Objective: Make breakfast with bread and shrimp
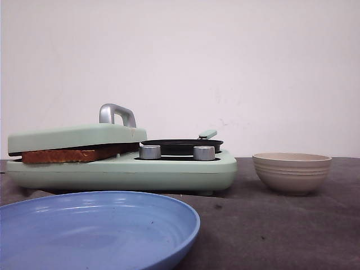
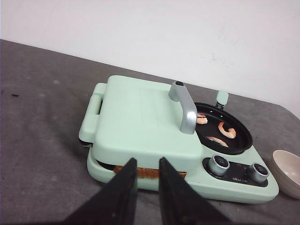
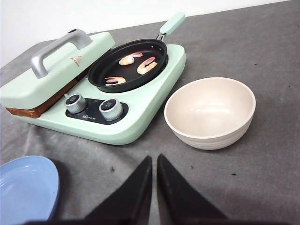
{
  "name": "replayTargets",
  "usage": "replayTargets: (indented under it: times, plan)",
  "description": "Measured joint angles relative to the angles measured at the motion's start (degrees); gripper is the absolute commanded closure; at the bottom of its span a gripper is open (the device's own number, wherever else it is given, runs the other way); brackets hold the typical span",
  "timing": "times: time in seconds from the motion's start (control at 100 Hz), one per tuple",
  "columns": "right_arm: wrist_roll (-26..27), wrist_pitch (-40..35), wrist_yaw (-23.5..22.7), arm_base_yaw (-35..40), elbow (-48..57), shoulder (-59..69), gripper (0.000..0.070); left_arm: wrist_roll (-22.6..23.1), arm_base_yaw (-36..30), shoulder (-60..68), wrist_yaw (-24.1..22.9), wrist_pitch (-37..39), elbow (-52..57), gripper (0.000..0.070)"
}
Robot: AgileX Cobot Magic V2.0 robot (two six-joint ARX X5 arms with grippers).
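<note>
Left hand slightly parted, empty, hovering in front of the press clamping bread; right hand nearly closed, empty, bowl at one o'clock.

The bread shows only as a brown crust edge under the closed lid; the count of slices cannot be told. In the front view the pan hides its contents behind its rim, and the blue plate is cut off by the left and bottom edges. The bowl is cropped in the left wrist view. Lettering beside the knobs is too small to read.
</note>
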Motion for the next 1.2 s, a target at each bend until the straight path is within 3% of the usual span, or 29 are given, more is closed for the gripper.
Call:
replayTargets:
  times: [0.23,0.29,0.39,0.5,0.57,0.63,0.87,0.95,1.2]
  plan:
    - [0.0,0.1,0.0,0.0,0.0,0.0,0.0691,-0.2,0.0,0.0,-0.1,-1.3,0.0,0.0700]
    - [0.0,0.1,0.0,0.0,0.0,0.0,0.0691,-0.1,0.3,-0.2,-2.1,-3.6,0.0,0.0684]
    - [0.0,0.1,0.0,0.0,0.0,0.0,0.0691,1.4,3.3,-2.4,-7.8,-3.7,-0.5,0.0465]
    - [0.0,0.1,0.0,0.0,0.0,0.0,0.0691,6.4,8.1,-6.1,-11.7,3.2,-3.0,0.0199]
    - [0.0,0.2,0.0,0.0,0.0,0.0,0.0691,9.4,11.3,-6.0,-13.8,8.9,-5.9,0.0105]
    - [0.0,0.2,0.0,0.0,0.0,-0.1,0.0691,10.7,13.9,-6.0,-12.6,12.5,-9.3,0.0103]
    - [0.0,0.4,0.1,0.0,0.0,-0.2,0.0691,8.8,17.2,-6.0,1.7,18.1,-20.2,0.0103]
    - [0.0,0.5,0.0,0.0,0.0,-0.3,0.0691,7.2,17.2,-6.0,3.7,17.9,-22.4,0.0104]
    - [0.0,0.6,0.0,0.0,0.0,-0.3,0.0691,5.0,17.2,-6.0,3.9,15.2,-22.4,0.0104]
